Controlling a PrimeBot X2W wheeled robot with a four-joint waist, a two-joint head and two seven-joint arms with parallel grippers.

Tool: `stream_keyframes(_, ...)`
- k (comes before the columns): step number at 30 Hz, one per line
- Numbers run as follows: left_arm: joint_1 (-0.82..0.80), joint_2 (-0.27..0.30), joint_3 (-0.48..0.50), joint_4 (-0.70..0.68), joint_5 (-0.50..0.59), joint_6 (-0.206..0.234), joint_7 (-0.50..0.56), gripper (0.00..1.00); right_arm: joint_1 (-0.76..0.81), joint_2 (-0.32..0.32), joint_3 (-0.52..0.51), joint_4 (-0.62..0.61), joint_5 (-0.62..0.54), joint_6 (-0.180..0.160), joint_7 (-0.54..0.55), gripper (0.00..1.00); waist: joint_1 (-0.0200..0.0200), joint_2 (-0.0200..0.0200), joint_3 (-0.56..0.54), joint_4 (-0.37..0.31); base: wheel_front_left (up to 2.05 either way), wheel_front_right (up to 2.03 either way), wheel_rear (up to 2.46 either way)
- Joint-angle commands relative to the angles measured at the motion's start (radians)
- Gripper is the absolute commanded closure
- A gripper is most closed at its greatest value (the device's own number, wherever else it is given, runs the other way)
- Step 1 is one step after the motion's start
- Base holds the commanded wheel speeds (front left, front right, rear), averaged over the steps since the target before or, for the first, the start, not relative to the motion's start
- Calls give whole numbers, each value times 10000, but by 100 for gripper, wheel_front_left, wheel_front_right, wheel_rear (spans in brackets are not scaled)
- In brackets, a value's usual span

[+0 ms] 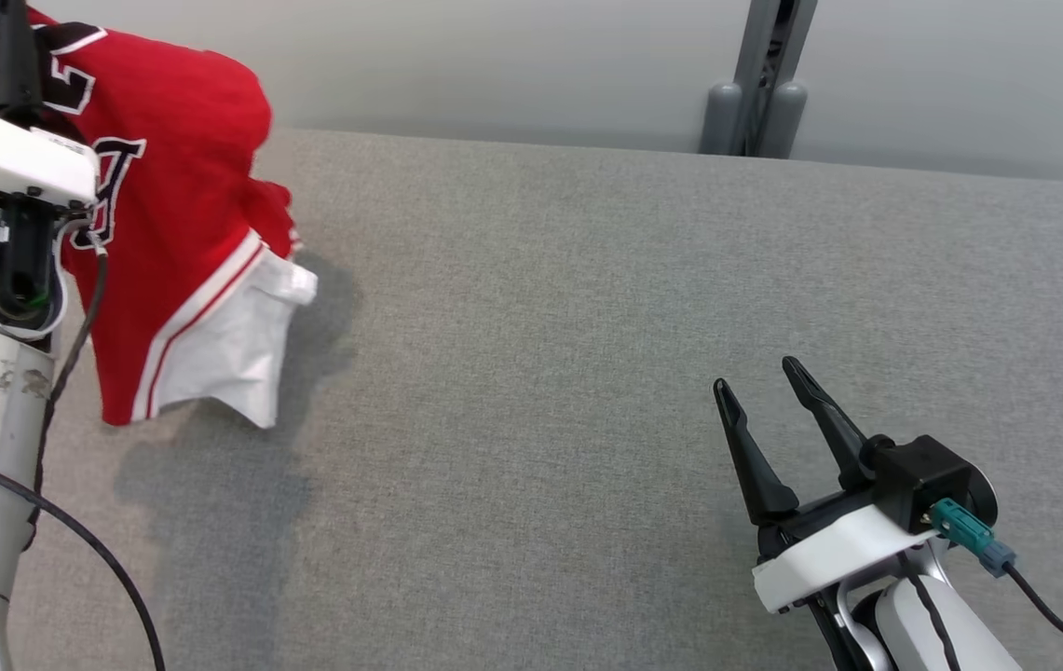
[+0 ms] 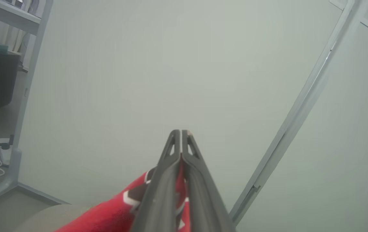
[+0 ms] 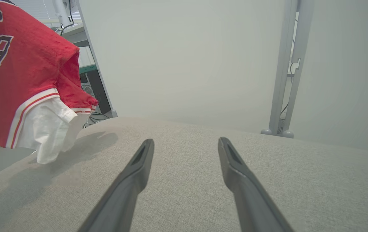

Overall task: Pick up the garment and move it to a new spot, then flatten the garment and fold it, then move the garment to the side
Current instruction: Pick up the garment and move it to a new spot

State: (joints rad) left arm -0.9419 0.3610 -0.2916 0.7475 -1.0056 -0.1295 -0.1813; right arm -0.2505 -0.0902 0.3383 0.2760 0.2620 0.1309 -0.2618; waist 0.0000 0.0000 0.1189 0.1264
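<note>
Far edge: The tabletop (image 1: 587,326) ends in a straight line across the top of your head view, with pale wall behind it.
Left edge: In your right wrist view the grey surface falls away just below and left of the garment.
Obstruction: One grey post (image 1: 759,84) with two rounded feet stands behind the far edge, right of centre, off the surface.
Open room: You have a wide bare stretch of grey fabric between the garment and your right hand, reaching to the far edge.
Garment: One red garment (image 1: 186,214) with a white hem and dark lettering hangs bunched over the tabletop's left part. Its shadow lies on the fabric beneath. The lowest white corner looks clear of the surface.
Left hand: Your left hand (image 2: 181,132) is raised, its fingers pressed together on red cloth, holding the garment up.
Right hand: Your right hand (image 1: 756,373) sits low at the near right, fingers spread wide with nothing between them, well apart from the garment.
Count: One garment, two hands, one post.
</note>
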Motion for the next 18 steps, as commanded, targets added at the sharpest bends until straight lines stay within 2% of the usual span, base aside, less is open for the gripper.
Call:
stream_keyframes(1, 151, -20, -164, -303, -166, -21, -165, 100, 125, 2, -72, -38, 38, 0, -45, 0, 0, 0, -144, -138, 0, 0, 0)
stream_keyframes(14, 767, -435, -1612, -1987, -720, -21, -213, 100, 58, -58, -696, -284, -97, 0, -45, 0, 0, 0, -386, -1075, 0, 0, 0)
stream_keyframes(18, 824, -745, -2090, -2367, -684, -21, -175, 100, 36, -1, -1017, -429, -138, 0, -45, 0, 0, 0, -375, -1727, 0, 0, 0)
